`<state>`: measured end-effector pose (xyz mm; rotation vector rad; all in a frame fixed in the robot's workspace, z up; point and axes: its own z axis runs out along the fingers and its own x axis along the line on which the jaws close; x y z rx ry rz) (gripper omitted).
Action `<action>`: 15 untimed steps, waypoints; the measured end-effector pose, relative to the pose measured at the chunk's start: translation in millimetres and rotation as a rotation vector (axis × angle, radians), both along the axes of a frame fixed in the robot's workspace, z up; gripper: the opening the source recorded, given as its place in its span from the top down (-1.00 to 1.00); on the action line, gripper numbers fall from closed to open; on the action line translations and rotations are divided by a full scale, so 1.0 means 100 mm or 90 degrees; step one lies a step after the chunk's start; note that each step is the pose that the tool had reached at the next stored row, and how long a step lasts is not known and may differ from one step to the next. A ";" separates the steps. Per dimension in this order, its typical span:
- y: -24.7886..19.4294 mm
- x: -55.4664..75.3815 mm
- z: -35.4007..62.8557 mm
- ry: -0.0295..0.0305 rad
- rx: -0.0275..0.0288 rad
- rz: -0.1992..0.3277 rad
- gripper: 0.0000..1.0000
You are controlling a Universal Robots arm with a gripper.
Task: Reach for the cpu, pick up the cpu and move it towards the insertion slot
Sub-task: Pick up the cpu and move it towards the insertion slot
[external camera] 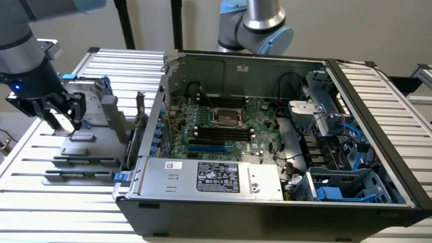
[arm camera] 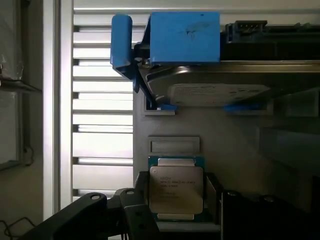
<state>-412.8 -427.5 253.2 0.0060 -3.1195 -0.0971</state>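
The cpu, a small square chip with a silver-grey top, sits between my gripper's two black fingers, which press on its opposite edges. In the exterior view my gripper hangs at the far left over the grey parts holder, with the pale cpu between its fingers. The chip is lifted off the holder. The insertion slot, a silvery frame with a dark centre, lies on the green motherboard inside the open computer case, well to the exterior view's right of my gripper.
An upright silver hard drive with a blue-trimmed bracket stands on the holder just behind the gripper. The case wall rises between holder and motherboard. A second arm stands behind the case. Black memory slots flank the socket.
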 end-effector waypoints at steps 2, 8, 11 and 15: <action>-0.004 0.00 0.095 0.0001 -0.0001 0.000 -0.08; -0.017 0.02 0.364 0.0001 -0.0001 0.000 -0.08; -0.028 0.04 0.503 0.0000 0.0000 0.000 -0.08; -0.042 0.14 0.682 0.0002 0.0000 0.000 -0.08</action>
